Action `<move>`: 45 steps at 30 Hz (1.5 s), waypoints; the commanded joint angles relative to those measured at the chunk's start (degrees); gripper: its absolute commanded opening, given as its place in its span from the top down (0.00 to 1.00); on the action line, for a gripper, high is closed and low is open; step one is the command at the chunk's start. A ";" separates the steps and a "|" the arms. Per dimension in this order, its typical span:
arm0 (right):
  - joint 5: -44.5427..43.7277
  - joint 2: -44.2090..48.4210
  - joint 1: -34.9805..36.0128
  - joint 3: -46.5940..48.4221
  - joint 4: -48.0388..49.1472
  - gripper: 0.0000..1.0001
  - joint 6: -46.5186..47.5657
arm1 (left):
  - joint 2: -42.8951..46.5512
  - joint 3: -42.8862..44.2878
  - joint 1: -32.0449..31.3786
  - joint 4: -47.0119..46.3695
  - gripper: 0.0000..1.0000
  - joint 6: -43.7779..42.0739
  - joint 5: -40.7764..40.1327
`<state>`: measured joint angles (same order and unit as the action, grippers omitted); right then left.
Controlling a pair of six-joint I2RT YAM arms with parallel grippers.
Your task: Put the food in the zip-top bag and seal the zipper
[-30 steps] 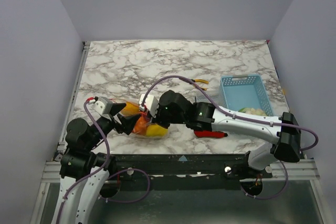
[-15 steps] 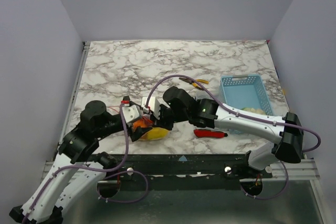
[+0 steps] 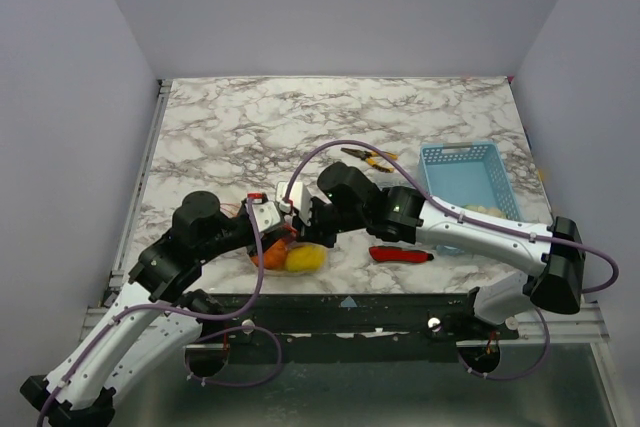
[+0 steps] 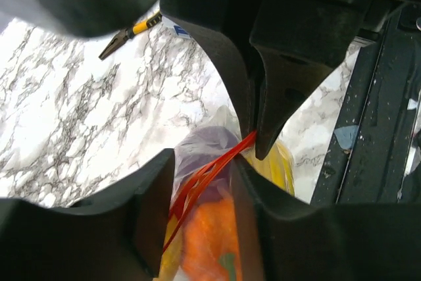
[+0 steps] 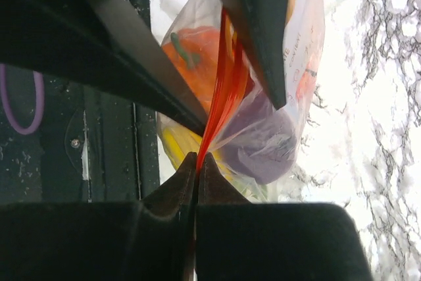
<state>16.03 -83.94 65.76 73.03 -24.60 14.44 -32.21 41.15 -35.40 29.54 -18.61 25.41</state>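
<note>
The zip-top bag lies near the table's front edge and holds the food: an orange pepper, a yellow piece and a purple bulb. Its orange-red zipper stands up as a thin strip. My right gripper is shut on one end of the zipper; it also shows in the top view. My left gripper is open, one finger on each side of the zipper, just beside the right gripper's tips. In the top view the left gripper is over the bag.
A red-handled knife lies right of the bag. A light blue mesh basket stands at the right. Yellow-handled pliers lie behind the right arm and show in the left wrist view. The table's front edge and black rail run close by the bag.
My left arm has swung in from the left, and its gripper now straddles the zipper. My right gripper, still pinching the zipper, has shifted slightly right with the bag.
</note>
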 commanded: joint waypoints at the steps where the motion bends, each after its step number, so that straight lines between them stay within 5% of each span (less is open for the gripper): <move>1: 0.03 1.47 0.37 -0.29 2.22 1.00 -1.02 | -0.06 -2.68 -0.37 -3.42 0.67 1.47 -3.86; 5: -3.55 3.28 0.43 -2.45 4.78 0.96 -2.36 | 1.10 -3.40 -0.53 -3.91 0.80 1.06 -2.13; 10: -8.36 5.69 0.41 -4.64 6.34 0.55 -5.17 | 4.74 -5.07 -0.70 -5.61 1.00 0.99 -1.32; 16: -13.41 10.67 0.35 -9.81 10.26 0.45 -8.61 | 9.25 -7.41 -1.23 -7.52 1.00 1.82 -0.32; 25: -10.55 9.26 0.38 -9.84 10.45 0.55 -9.08 | 7.28 -6.55 -1.40 -7.32 1.00 2.48 0.52; 30: -9.36 6.37 0.40 -8.03 9.68 0.90 -8.83 | 4.28 -4.53 -1.51 -5.30 1.00 2.55 1.65; 33: -8.22 6.35 0.35 -7.91 9.70 1.00 -8.56 | 2.31 -2.79 -1.50 -3.64 0.70 3.80 2.06; 39: -6.05 7.17 0.34 -8.61 10.22 1.00 -8.37 | -2.63 -0.61 -1.55 -1.39 0.45 4.32 6.33; 41: -6.00 7.35 0.34 -8.74 10.16 1.00 -8.37 | -3.38 -0.65 -1.60 -1.65 0.46 3.89 7.58; 45: -6.71 7.91 0.37 -8.61 9.36 1.00 -8.83 | -3.27 -1.35 -1.60 -2.35 0.72 3.06 4.84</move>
<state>8.45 -77.36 65.69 63.05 -15.07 5.87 -35.66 39.31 -36.67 26.59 -14.87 29.45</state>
